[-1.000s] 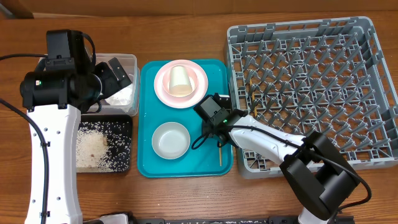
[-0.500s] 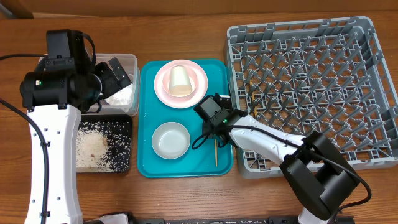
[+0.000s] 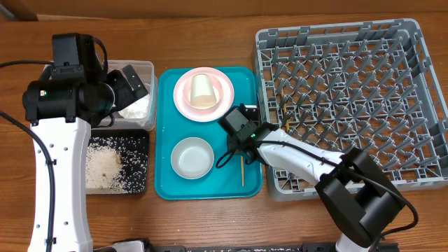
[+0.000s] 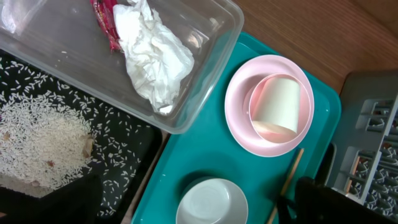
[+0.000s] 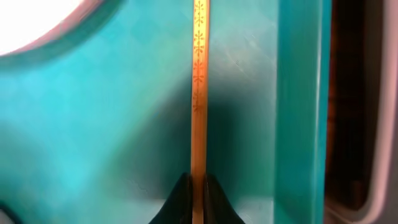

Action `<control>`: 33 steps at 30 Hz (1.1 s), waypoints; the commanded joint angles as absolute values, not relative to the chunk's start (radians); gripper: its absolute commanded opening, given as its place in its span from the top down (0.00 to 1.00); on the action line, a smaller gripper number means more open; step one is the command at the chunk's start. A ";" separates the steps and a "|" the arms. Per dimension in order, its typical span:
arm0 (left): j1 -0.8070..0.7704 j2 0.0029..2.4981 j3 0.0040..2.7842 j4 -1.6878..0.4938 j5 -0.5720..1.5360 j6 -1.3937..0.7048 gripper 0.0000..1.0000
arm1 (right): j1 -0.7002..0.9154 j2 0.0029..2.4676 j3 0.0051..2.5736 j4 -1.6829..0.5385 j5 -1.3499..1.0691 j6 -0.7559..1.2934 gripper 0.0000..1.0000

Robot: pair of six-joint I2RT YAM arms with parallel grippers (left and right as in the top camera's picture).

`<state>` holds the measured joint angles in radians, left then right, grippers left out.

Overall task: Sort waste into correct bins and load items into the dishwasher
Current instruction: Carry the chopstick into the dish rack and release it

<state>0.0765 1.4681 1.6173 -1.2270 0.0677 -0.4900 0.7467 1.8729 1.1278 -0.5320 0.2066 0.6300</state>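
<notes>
Overhead: grey dish rack (image 3: 350, 105) fills the table's right end, pegs bare of dishes. Teal serving tray (image 3: 245, 91) at table centre, its right edge just beside the rack.

Clear tub (image 3: 143, 70) toward the table's far left. It holds crumpled tissue (image 4: 152, 56) and a red wrapper (image 4: 106, 22), so the dry waste looks sorted. Black tray (image 3: 133, 143) on its near side carries the rice scraps (image 4: 37, 143).

Left gripper (image 3: 133, 82) hangs over the tub, jaws spread wide, nothing in them. Probably parked out of the other arm's way.

On the teal tray:
- Pink dish (image 3: 203, 94) at the far side.
- White bowl (image 3: 192, 157) toward the near side.
- Cream cup (image 3: 201, 89) lying tipped on the pink dish.
- Chopstick (image 3: 243, 171) along the right edge.

Right gripper (image 5: 198, 199) is pinched tight on the chopstick (image 5: 199, 93), fingertips either side of its thin shaft. The stick lies flat on the tray floor. A narrow pinch suits so slim a piece; a slip or a roll is the risk on lifting toward the rack.
</notes>
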 commanded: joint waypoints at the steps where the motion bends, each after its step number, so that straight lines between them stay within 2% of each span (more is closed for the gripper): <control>1: 0.073 1.459 1.637 -1.226 0.071 -0.471 0.00 | 0.744 1.803 1.240 -0.541 0.274 0.492 0.96; 8: 0.073 1.459 1.637 -1.226 0.071 -0.471 0.00 | 0.725 1.649 1.312 -0.589 0.488 0.244 0.96; 14: 0.072 1.459 1.637 -1.226 0.071 -0.471 0.00 | 0.602 1.597 1.312 -0.626 0.580 0.076 0.96; 18: 0.072 1.459 1.637 -1.226 0.071 -0.471 0.00 | 0.484 1.597 1.311 -0.657 0.463 0.046 0.96; 21: 0.072 1.459 1.637 -1.226 0.071 -0.471 0.00 | 0.366 1.602 1.308 -0.674 0.204 0.002 0.92; 24: 0.072 1.459 1.637 -1.226 0.071 -0.471 0.00 | 0.295 1.616 1.308 -0.687 0.154 0.002 0.91; 32: 0.072 1.459 1.637 -1.226 0.071 -0.471 0.00 | 0.281 1.631 1.296 -0.692 0.071 0.003 0.91; 33: 0.071 1.459 1.637 -1.226 0.071 -0.471 0.00 | 0.281 1.631 1.288 -0.691 0.071 0.004 0.86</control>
<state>0.0765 1.4681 1.6173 -1.2270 0.0677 -0.4900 0.2821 1.6260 1.2922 -0.6956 0.1005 0.0036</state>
